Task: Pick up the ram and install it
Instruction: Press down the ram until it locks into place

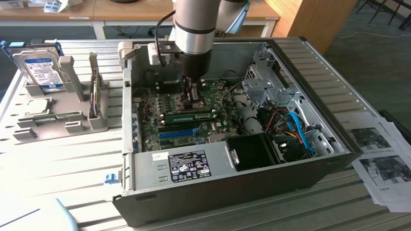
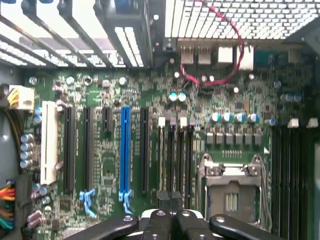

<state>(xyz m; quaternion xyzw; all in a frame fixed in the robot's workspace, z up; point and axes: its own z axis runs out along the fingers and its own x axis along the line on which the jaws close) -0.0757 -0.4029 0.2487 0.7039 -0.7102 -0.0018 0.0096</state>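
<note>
The ram [image 1: 190, 116] is a long, thin green stick. It has a pale label in the middle and dark parts along its side. It stands on its long edge on the green board inside the open computer case. It runs across the board, just above the blue slot in the exterior view.

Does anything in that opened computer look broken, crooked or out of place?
Nothing stands out. The computer case lies on its side with its cover off, and the ram sits level in the motherboard, just below the hand, which is shut. The processor socket is bare. The cables look bundled, not torn.
</note>
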